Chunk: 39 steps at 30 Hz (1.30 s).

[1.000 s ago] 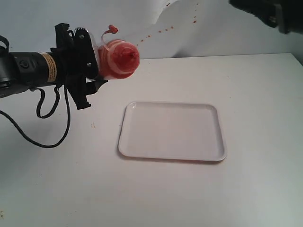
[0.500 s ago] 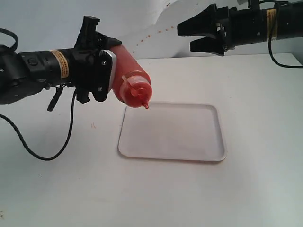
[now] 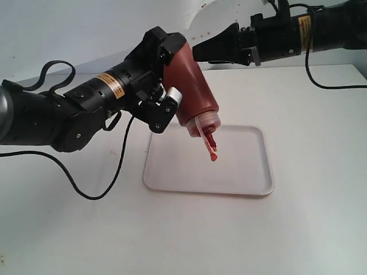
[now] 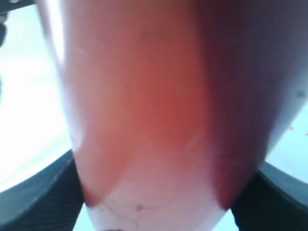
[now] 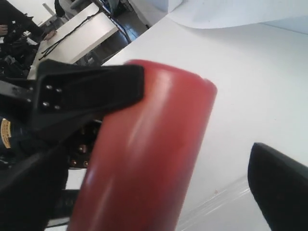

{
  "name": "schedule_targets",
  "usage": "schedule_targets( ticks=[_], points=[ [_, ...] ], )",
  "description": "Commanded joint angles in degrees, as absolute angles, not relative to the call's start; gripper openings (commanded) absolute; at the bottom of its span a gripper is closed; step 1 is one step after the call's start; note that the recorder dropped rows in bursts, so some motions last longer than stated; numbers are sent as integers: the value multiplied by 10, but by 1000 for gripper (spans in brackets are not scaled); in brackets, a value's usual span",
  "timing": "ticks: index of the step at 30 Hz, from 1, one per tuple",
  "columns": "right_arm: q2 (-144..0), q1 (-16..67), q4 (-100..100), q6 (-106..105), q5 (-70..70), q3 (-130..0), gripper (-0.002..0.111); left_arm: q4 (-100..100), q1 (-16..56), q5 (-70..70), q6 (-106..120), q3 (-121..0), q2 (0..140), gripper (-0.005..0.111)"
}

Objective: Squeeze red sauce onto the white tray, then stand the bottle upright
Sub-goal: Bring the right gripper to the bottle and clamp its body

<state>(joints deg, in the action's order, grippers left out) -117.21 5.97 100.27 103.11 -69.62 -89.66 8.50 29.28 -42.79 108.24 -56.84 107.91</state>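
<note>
The bottle, dark with red sauce, is tilted at frame centre over the upper-left part of the white tray. Its long axis runs upper left to lower right, with the nozzle pointing down at the tray. The left gripper has its jaws clamped on the bottle body. The right gripper, in the upper right, is at the bottle's base with jaws spread, holding nothing. The tray lies on the worktop.

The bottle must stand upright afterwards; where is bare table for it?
Bare white table lies right of the flat white rectangular plastic tray and nearer the camera. Crowded: over the tray's left half, where the left arm's jaws hold the translucent red-filled squeeze bottle tilted, right arm's open jaws at its base; black cable lies left.
</note>
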Motion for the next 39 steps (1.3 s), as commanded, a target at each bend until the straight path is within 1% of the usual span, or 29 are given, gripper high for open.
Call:
schedule_targets(
  ticks=[1, 10, 16, 21, 32, 39],
  points=[
    [-1198, 62, 999, 996, -700, -901, 92, 70, 296, -500, 1087, -576, 1069, 0],
    [-1232, 88, 999, 934, -700, -901, 92, 76, 296, -496, 1150, -576, 1069, 0],
    [-1232, 120, 999, 915, -700, -901, 92, 76, 296, -530, 1159, -576, 1069, 0],
    [-1232, 121, 999, 905, -700, -901, 92, 76, 296, -538, 1199, -576, 1069, 0],
    [-1228, 120, 999, 825, -700, -901, 92, 78, 296, -541, 1200, -576, 1069, 0],
    [-1209, 120, 997, 815, -697, -901, 91, 78, 296, -541, 1200, -576, 1069, 0]
  ],
)
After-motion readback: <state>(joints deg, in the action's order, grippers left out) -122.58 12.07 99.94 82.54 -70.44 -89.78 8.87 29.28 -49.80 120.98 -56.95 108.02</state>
